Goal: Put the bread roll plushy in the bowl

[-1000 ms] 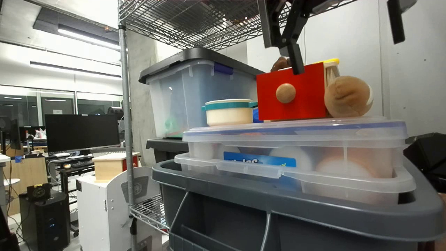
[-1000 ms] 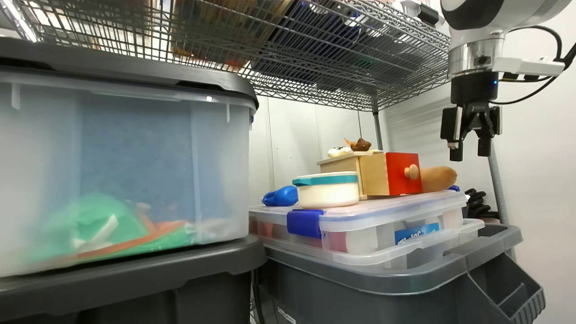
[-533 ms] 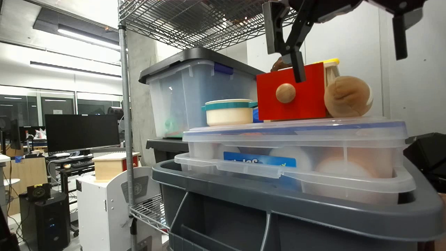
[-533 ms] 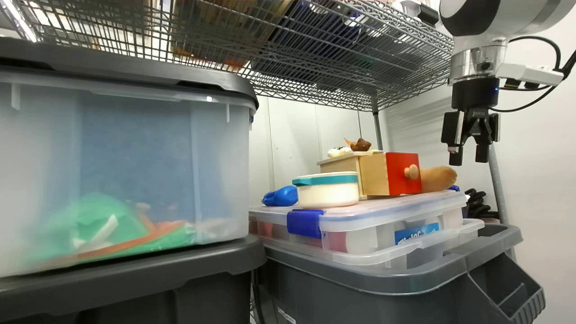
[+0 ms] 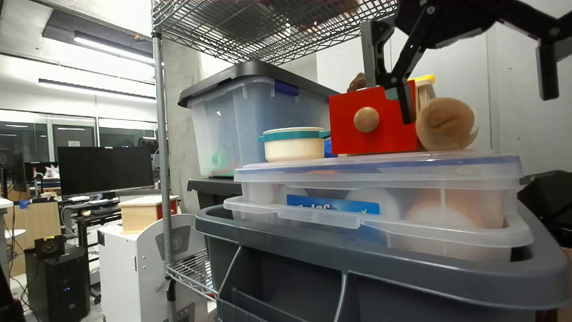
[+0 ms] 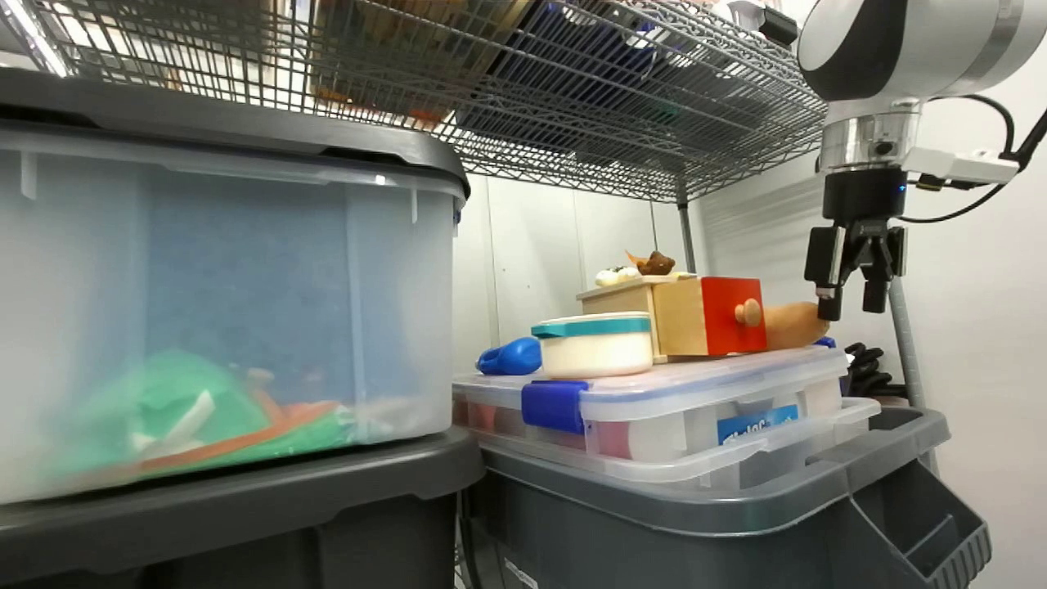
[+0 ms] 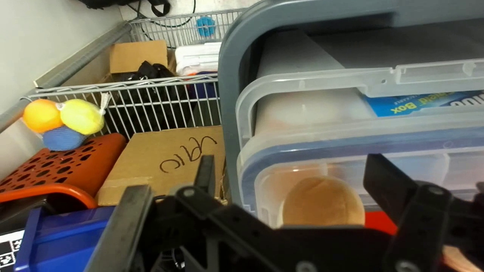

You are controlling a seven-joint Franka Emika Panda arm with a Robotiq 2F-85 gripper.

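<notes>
the pincer (image 6: 852, 306) points down with its two fingers (image 5: 547, 71) spread wide, and the bread roll plushy (image 5: 446, 124) rests on the tabletop (image 6: 712, 370), here the top of a clear plastic box (image 6: 699, 429) sitting in the mouth of a grey bin (image 5: 384, 264). in the wrist view the tan roll shows between the two fingers; in an exterior view a fingertip (image 6: 829, 309) overlaps the roll's end, though from there i can't fairly say whether the two touch. the roll lies just beside a wooden cabinet (image 6: 613, 301), whose red-fronted drawer (image 6: 732, 331) is pulled out, its round wooden knob (image 5: 366, 120) facing outward. a brown lump (image 6: 656, 263) and a white piece (image 6: 613, 276) with dark flecks sit on top of it. the bowl (image 5: 294, 150), cream with a teal band, stands upright on the same tabletop, on the opposite side of the drawer from the roll and well apart from it, with a blue thing (image 6: 514, 357) near it.
</notes>
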